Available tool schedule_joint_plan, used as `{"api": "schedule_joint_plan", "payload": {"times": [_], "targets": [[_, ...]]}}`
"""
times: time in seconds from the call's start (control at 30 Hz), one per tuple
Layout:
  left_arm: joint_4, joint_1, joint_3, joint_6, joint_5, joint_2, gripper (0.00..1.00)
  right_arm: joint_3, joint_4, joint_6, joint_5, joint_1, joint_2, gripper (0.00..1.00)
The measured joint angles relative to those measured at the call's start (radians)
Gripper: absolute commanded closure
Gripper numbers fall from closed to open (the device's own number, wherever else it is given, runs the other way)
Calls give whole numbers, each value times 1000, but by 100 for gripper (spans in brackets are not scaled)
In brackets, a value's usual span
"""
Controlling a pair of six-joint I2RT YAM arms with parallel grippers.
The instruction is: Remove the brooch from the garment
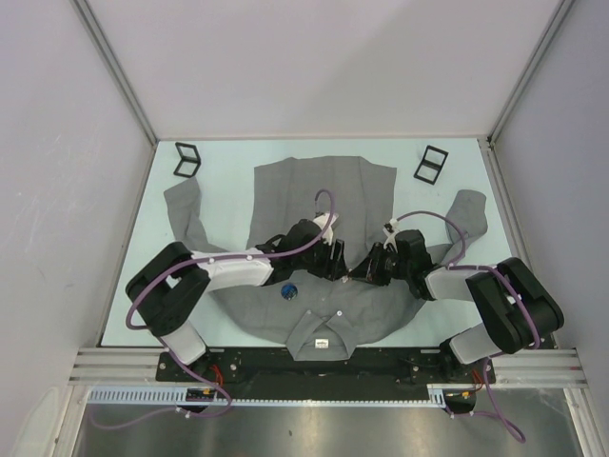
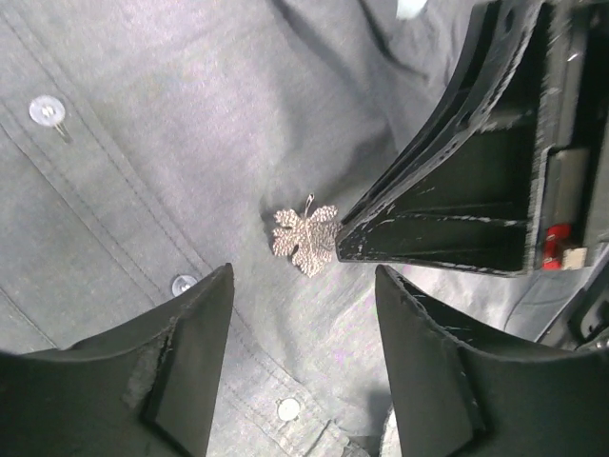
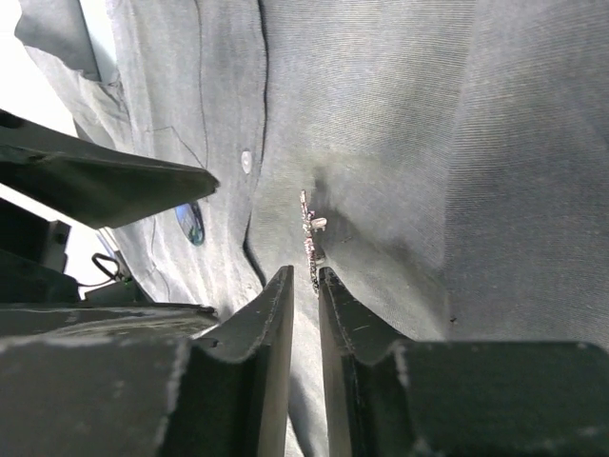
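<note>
The grey shirt (image 1: 314, 190) lies flat with its collar toward me. The brooch (image 2: 304, 238), a small silvery leaf, is pinned beside the button placket. In the top view it is a small light speck between the two grippers. My left gripper (image 2: 304, 271) is open and hovers just short of the brooch, over bare cloth (image 2: 190, 114). My right gripper (image 3: 304, 271) comes in from the right, nearly closed. The brooch, seen edge-on (image 3: 309, 233), has its near edge between the fingertips. One right finger (image 2: 457, 190) covers the leaf's right edge. The cloth (image 3: 428, 143) puckers there.
A round blue pin (image 1: 288, 290) sits on the shirt left of the grippers and also shows in the right wrist view (image 3: 190, 222). Small white buttons (image 2: 183, 283) run along the placket. Two black frame stands (image 1: 187, 160) (image 1: 431, 164) sit at the table's far corners.
</note>
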Motion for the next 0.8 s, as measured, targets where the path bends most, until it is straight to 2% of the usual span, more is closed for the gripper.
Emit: {"api": "schedule_joint_plan", "payload": {"times": [0.1, 0.47, 0.63, 0.8], "targets": [[-6, -17, -5, 3, -19, 0, 47, 0, 7, -2, -7, 0, 0, 71], [-7, -53, -28, 3, -67, -26, 57, 0, 17, -2, -19, -3, -7, 67], [-18, -59, -27, 3, -74, -28, 56, 0, 14, -1, -6, -6, -8, 69], [-50, -79, -9, 3, -89, -27, 52, 0, 7, 5, 8, -18, -8, 76]]}}
